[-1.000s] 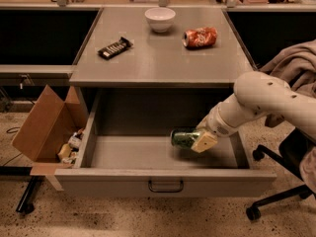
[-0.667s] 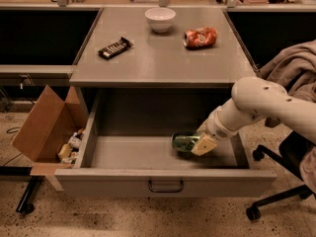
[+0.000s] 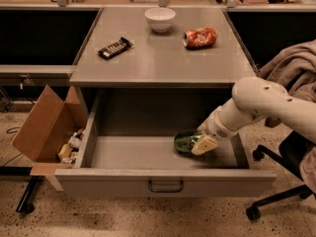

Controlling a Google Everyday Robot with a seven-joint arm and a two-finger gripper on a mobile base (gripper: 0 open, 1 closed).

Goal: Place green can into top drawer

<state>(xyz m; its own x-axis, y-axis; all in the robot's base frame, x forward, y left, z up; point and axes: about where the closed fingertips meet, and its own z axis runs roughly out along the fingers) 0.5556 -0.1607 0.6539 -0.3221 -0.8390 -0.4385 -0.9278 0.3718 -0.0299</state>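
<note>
Letting go of the dented green aluminium can point(image 3: 184, 141) to its left, the pincer point(image 3: 201, 144) hangs inside the grey metal drawer point(image 3: 123, 181).

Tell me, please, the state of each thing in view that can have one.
Top drawer: pulled open.
Green can: on its side inside the drawer, right of middle.
Hand: down in the drawer, at the green can's right end.
Orange-red can: dented, on its side on the tabletop.
Bowl: upright on the tabletop.
Cardboard box: open, tilted, left of the drawer.
</note>
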